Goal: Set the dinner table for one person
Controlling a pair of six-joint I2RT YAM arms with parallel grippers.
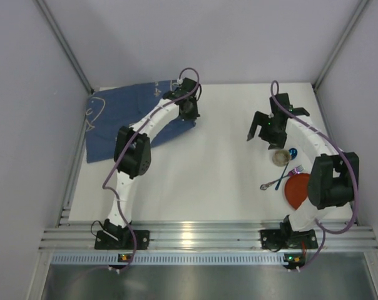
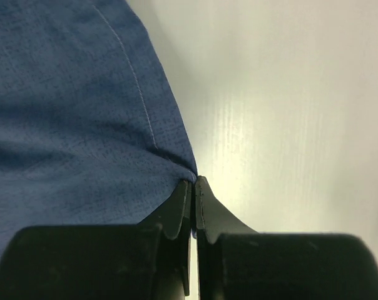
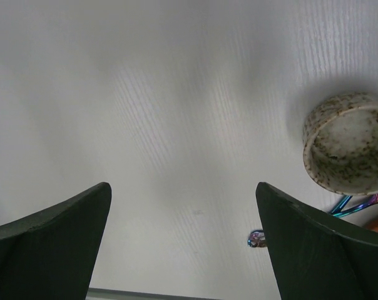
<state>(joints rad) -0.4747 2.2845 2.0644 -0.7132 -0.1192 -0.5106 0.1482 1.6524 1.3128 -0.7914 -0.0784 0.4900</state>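
From above, the dinner table [image 1: 214, 169] lies under both arms, with the left gripper [image 1: 189, 109] at the edge of the blue mat [image 1: 120, 119]. Left wrist — jaws pinched on the mat's corner, tabletop alongside. Right wrist — the right gripper [image 3: 183, 187] gapes wide and empty over bare tabletop, a speckled cup [image 3: 348, 144] to one side.

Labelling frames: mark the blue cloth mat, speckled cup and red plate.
blue cloth mat [image 1: 111, 122], top external view, its middle
speckled cup [image 3: 350, 145], right wrist view, inner floor
red plate [image 1: 296, 189], top external view, exposed left half
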